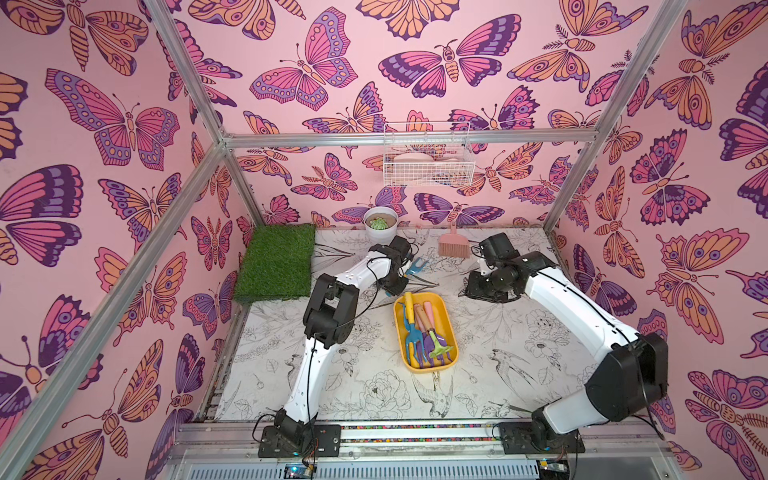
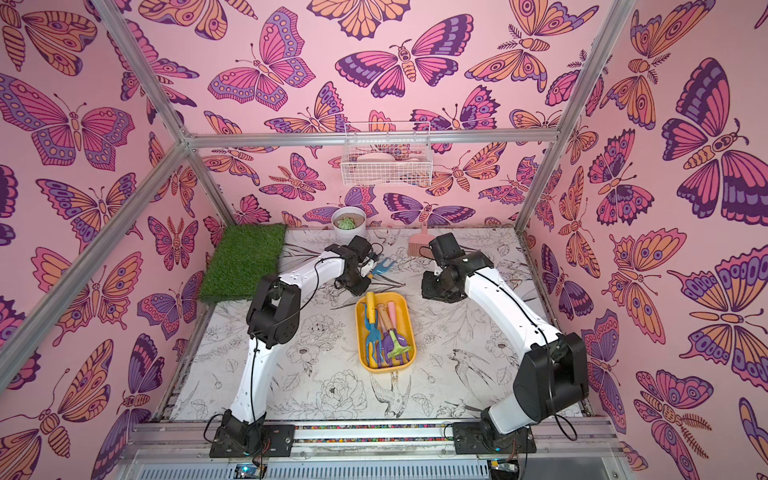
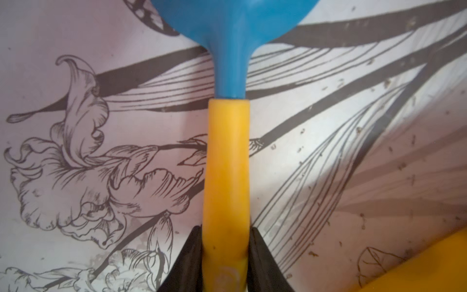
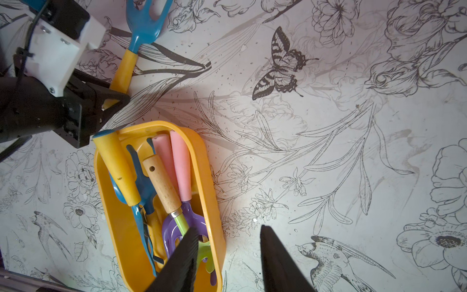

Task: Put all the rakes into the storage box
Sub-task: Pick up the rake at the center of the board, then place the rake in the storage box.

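Left gripper (image 3: 225, 228) clamps the rake (image 3: 227, 156) at its handle end — the head may droop, catching the storage box (image 4: 121, 240) rim; right gripper (image 4: 228, 227) gapes empty.

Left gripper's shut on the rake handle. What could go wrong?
1. The left gripper pinches the rake near its handle's end; the head may droop on lifting.
2. The storage box already holds several tools; the rake could perch on them, overhanging the rim.
3. The right gripper hangs open by the box: clash risk.
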